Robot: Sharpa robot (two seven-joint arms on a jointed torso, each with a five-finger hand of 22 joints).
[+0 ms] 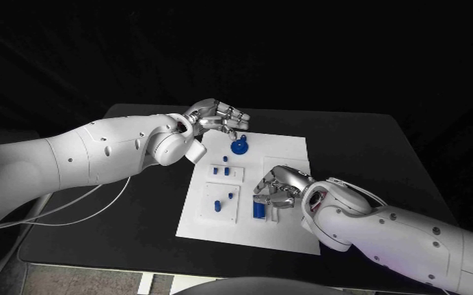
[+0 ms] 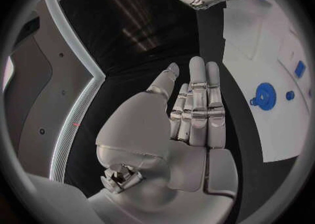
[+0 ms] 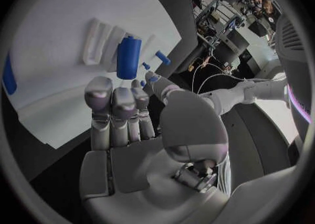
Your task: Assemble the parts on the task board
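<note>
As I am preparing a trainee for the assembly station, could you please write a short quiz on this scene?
1. True or false: the left hand is holding the blue wheel.
2. Which hand is closest to the blue cylinder? A) the left hand B) the right hand C) both are equally close
3. Fill in: the blue wheel lies on the ___ board.

Key:
1. False. The left hand holds nothing, with its fingers stretched out; the wheel lies on the board.
2. B
3. white

No text, label or number can be read anywhere.
</note>
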